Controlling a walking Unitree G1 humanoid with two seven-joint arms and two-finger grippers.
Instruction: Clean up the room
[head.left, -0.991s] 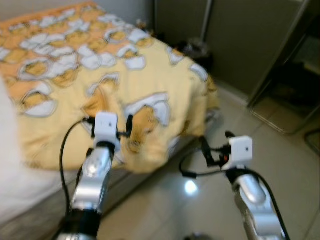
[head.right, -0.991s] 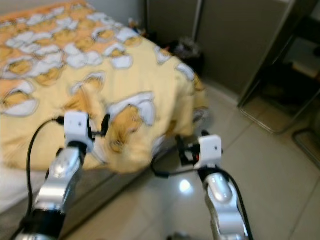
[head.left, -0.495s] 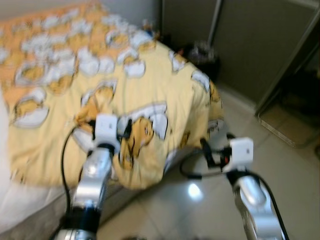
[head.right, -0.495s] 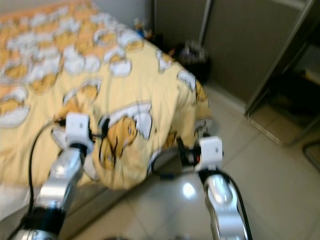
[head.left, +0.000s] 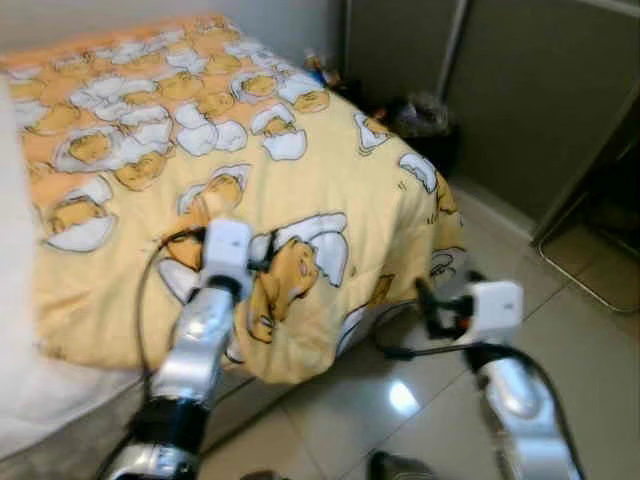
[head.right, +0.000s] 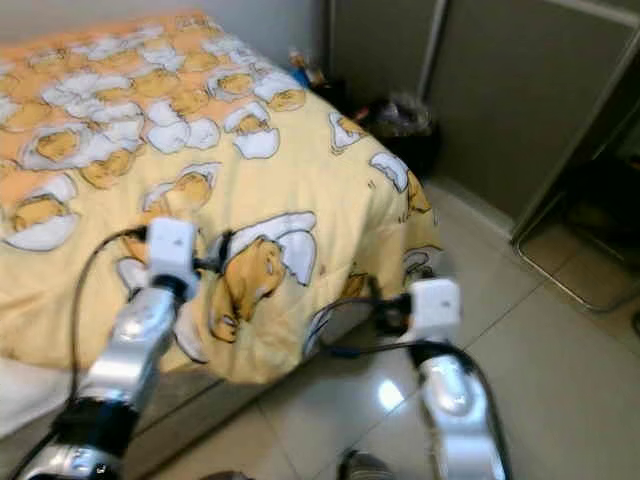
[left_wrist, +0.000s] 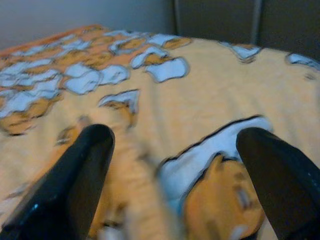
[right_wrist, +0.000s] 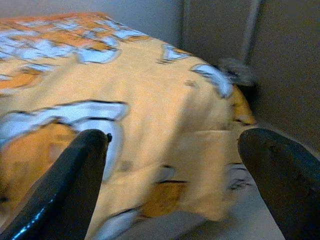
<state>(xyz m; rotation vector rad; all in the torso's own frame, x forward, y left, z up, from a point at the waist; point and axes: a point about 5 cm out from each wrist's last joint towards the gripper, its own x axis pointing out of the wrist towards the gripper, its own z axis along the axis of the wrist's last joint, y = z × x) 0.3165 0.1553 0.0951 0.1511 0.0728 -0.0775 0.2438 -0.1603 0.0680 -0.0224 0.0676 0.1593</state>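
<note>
At your far left a white sheet or mattress side (head.left: 25, 400) shows at the near edge of the bed (head.right: 170, 400), below the blanket. The yellow blanket (head.left: 330, 170) printed with white-and-orange egg characters covers the bed's top and drapes over its near edge and its right-hand corner, hanging down toward the glossy tiled floor (head.left: 420, 420). Your left gripper (left_wrist: 170, 175) is raised just at the near edge of the bed, over the draped part of the blanket; its wrist view shows the two black fingers (left_wrist: 75, 175) set wide apart with nothing between them but the printed fabric beyond. You cannot tell from these pictures whether they touch the cloth. Further right, your right gripper (right_wrist: 175, 185) hangs over the floor just off the bed's right-hand corner, fingers (right_wrist: 70, 175) likewise spread apart and empty, facing the hanging fold of the blanket. Beyond the bed's far right corner a dark bin (head.left: 425, 125) stands against grey cabinet doors (head.left: 530, 90).
</note>
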